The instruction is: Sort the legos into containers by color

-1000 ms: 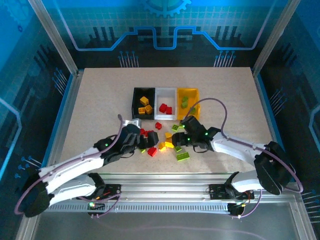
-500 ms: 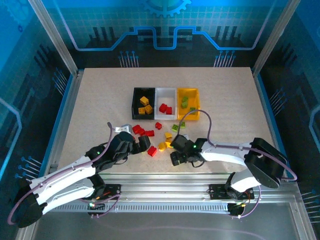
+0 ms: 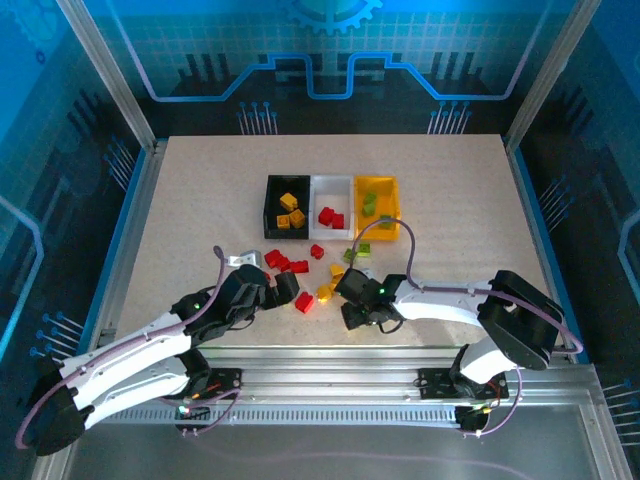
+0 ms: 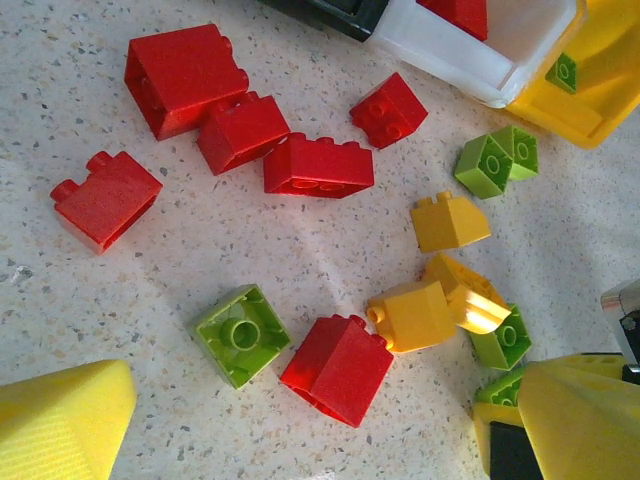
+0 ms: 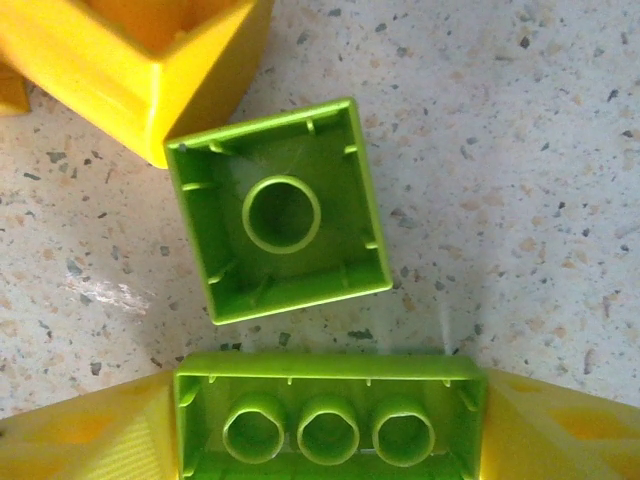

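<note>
Red, lime green and yellow-orange legos (image 3: 300,266) lie loose in front of the black bin (image 3: 271,210), the white bin (image 3: 332,183) and the yellow bin (image 3: 393,200). Each bin holds a few bricks. My right gripper (image 5: 330,425) is closing on a long lime green lego (image 5: 330,395), hollow side up, one finger at each end. A square green lego (image 5: 280,210) lies just beyond it. My left gripper (image 4: 320,430) is open above the table, and a red lego (image 4: 335,368) lies between its yellow fingers (image 4: 60,420), untouched. In the top view the left gripper (image 3: 282,288) and right gripper (image 3: 358,312) sit at the pile's near side.
An upturned yellow-orange brick (image 5: 130,60) lies close to the square green one. Several red bricks (image 4: 240,130) cluster left of the white bin's corner (image 4: 450,55). Bare table (image 3: 200,200) stretches left, right and behind the bins.
My right gripper has moved toward the near edge and is now closing on the long green lego. The left arm drew back a little and stayed open.
</note>
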Controlling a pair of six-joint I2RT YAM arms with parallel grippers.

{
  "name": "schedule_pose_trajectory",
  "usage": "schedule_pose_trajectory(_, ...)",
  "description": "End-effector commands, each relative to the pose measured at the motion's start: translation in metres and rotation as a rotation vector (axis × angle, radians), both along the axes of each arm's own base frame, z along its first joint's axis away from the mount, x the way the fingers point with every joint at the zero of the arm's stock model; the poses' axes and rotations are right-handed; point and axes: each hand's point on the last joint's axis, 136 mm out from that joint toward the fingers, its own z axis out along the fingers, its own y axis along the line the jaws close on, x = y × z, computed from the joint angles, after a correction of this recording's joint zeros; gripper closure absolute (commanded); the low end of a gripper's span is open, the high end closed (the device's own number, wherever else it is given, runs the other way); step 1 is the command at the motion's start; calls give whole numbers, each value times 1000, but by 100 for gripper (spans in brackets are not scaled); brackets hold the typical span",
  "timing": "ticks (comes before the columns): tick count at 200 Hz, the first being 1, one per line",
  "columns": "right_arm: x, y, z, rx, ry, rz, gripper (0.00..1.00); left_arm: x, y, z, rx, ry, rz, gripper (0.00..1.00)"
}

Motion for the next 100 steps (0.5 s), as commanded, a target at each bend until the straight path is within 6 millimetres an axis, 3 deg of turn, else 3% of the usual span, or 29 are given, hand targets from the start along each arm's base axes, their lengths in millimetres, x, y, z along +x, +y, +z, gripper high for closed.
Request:
schedule_pose_trajectory(1,7,-6,8,-20,-48,-19,33,-3,8,-8,33,12,17,1)
schedule_pose_trajectory(27,8,-16,23,-23,-82,-31,37,-3,9,-11,36,18,22,1)
schedule_pose_trajectory(58,15,-29,60,37,-152,-55,37,-2,8,-10,36,15,24,1)
schedule_pose_trajectory(78,39,-35,91,106,-207,-90,38,-1,11,-10,41,15,39,1)
schedule_pose_trajectory(100,85,-34,128,194,-277,-138,38,-1,11,-11,42,18,46,1)
